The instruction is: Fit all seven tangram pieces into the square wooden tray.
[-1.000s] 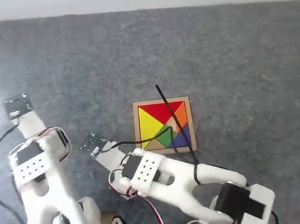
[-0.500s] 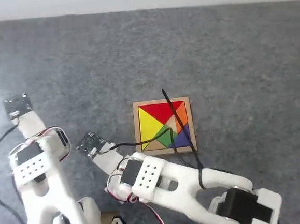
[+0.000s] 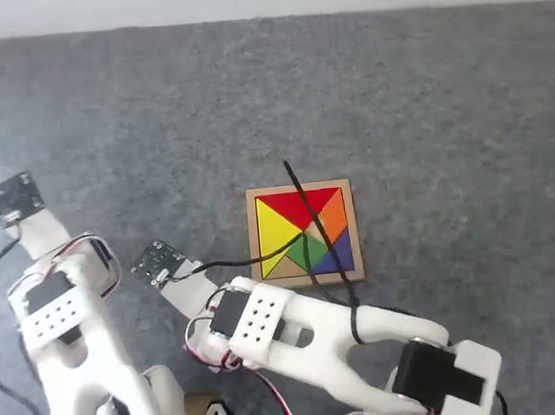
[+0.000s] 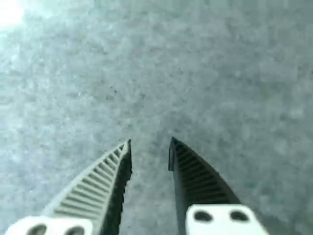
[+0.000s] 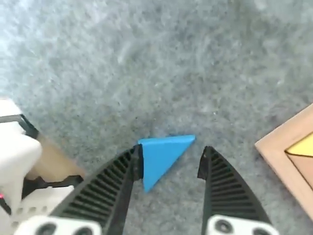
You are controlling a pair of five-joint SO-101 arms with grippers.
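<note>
Nearly full tray, blue triangle out on the desk

Down on the grey desk (image 3: 424, 109) the square wooden tray (image 3: 276, 190) lies flat in the middle of the high view. In it are a red triangle (image 3: 299, 206) along the far side, a yellow triangle (image 3: 275, 232) on the left, an orange piece (image 3: 333, 217) on the right, a green piece (image 3: 305, 253) near the centre and a violet-blue piece (image 3: 335, 257) at the near right. The near left corner shows plain wood colour. A black cable (image 3: 293, 182) crosses above the tray.

The blue triangle (image 5: 159, 156) lies on the desk outside the tray, off one of its corners. The right hand (image 5: 172, 149) is spread open around it: one finger sits against the triangle's edge, the other stands clear of it.

The left hand (image 4: 149, 142) is open too, its fingers parted over bare desk, well apart from the tray
</note>
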